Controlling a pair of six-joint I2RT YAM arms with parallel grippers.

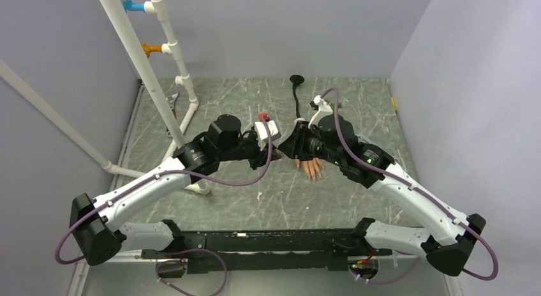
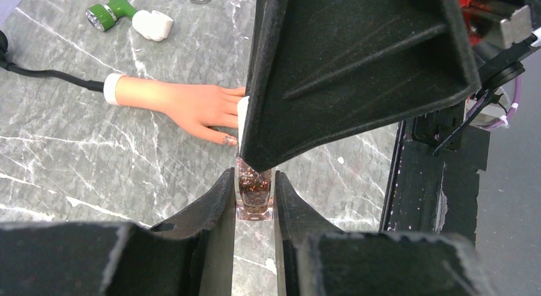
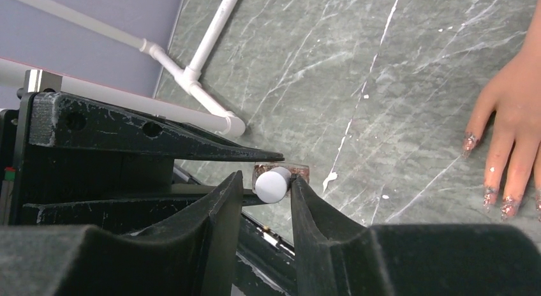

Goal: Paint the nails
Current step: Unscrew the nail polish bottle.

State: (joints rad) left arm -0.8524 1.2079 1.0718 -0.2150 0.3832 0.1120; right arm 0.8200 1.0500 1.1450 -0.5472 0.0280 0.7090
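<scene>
Two grippers at one polish bottle (image 2: 254, 195): my L gripper (image 2: 255, 181) clamps its slick glass body, R gripper (image 3: 268, 181) is closing on the white cap (image 3: 272, 185), best spot to twist. Nails (image 3: 491, 197) tiny, on soft rubber hand (image 2: 191, 104) flat on table (image 2: 76, 162), just beside.

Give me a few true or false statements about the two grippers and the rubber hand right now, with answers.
1. The left gripper is shut on the small glittery bottle. True.
2. The right gripper is already shut on the white cap. False: it is still closing on it.
3. The mannequin hand lies flat on the table. True.
4. The nails are all bare. False: several show glitter.
</scene>
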